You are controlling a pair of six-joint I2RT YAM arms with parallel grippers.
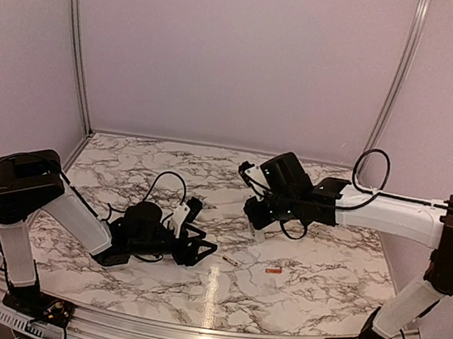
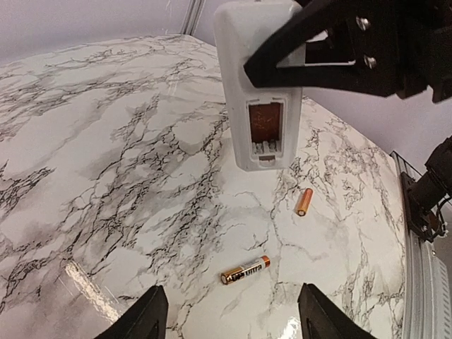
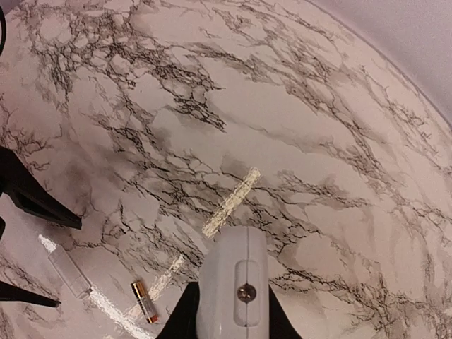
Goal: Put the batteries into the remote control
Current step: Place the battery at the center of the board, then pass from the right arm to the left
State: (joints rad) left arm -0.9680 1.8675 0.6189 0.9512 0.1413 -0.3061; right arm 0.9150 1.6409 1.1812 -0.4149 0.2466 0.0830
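Two batteries (image 2: 245,270): loose on table (image 2: 106,141), none loaded.
Remote (image 2: 258,85): gripped upright by right end effector (image 3: 232,318); recess looks empty.
Left end effector (image 2: 232,311): wide apart, empty, near batteries.
Remaining: both insertions.

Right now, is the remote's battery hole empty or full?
Empty: both batteries lie on the table, none in the remote control's open recess.

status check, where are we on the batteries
Left gripper open, low over near battery. Right gripper shut on remote, bay open and empty. Other battery loose on table, nothing blocking.
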